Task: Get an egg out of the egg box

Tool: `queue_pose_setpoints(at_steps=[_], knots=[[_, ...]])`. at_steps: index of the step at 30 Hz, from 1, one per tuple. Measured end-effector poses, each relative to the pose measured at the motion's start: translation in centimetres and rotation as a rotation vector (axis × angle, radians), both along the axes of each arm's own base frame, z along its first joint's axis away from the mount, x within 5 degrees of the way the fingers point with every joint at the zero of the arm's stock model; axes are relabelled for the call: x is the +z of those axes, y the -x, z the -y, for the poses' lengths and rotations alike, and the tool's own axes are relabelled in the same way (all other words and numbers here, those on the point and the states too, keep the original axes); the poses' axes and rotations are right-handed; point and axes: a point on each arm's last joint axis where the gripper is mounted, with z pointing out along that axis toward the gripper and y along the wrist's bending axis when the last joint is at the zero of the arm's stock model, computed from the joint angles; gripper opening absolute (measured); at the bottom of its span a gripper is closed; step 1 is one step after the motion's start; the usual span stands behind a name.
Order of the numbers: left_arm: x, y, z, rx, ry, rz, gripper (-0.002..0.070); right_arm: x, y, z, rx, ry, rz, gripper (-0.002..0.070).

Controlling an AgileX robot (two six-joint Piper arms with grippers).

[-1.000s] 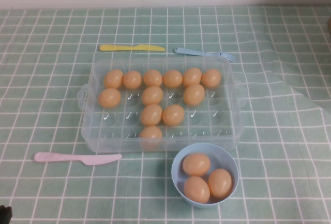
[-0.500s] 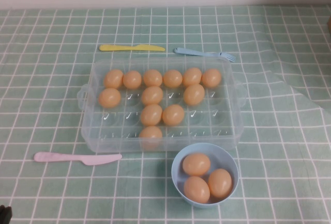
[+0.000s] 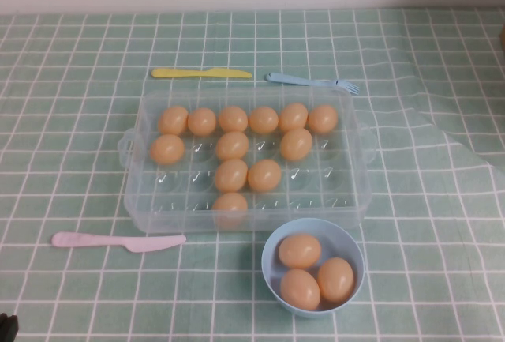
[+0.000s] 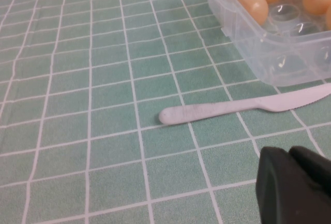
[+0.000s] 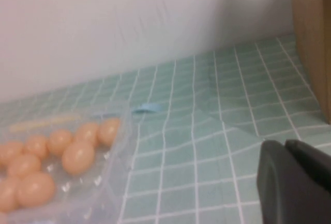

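Observation:
The clear plastic egg box (image 3: 352, 197) stands at the table's middle with several tan-orange eggs (image 3: 232, 145) in its cups, mostly in the back row and the middle columns. My left gripper (image 4: 287, 150) is shut and empty, low at the near left corner of the table, well short of the box (image 4: 289, 53) and its eggs (image 4: 254, 6). My right gripper (image 5: 283, 144) is shut and empty, off to the right of the box (image 5: 113, 175) and its eggs (image 5: 77, 157). It is out of the high view.
A light-blue bowl (image 3: 267, 272) with three eggs sits just in front of the box. A pink knife (image 3: 118, 241) lies front left, a yellow knife (image 3: 201, 73) and blue fork (image 3: 312, 81) behind the box. A brown box (image 5: 313, 38) stands far right.

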Motion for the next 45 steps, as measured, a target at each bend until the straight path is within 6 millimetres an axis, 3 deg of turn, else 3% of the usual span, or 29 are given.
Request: queue_pose_setpoints(at_steps=[8, 15, 24, 33, 37, 45], knots=[[0.0, 0.0, 0.0, 0.0, 0.0, 0.0, -0.0003, 1.1, 0.1, -0.1, 0.01, -0.245, 0.015, -0.0017], [0.0, 0.0, 0.0, 0.0, 0.0, 0.0, -0.0003, 5.8, -1.1, -1.7, 0.158, -0.152, -0.246, -0.0017], [0.0, 0.0, 0.0, 0.0, 0.0, 0.0, -0.0003, 8.9, -6.5, -2.8, 0.268, 0.033, -0.694, -0.0017], [0.0, 0.0, 0.0, 0.0, 0.0, 0.0, -0.0003, 9.9, -13.5, -3.8, 0.356, 0.137, -0.846, -0.0017], [0.0, 0.0, 0.0, 0.0, 0.0, 0.0, -0.0003, 9.9, -16.1, -6.4, 0.461, 0.191, -0.88, -0.0017], [0.0, 0.0, 0.0, 0.0, 0.0, 0.0, -0.0003, 9.6, -20.1, -14.4, 0.702, 0.373, -0.918, -0.0017]])
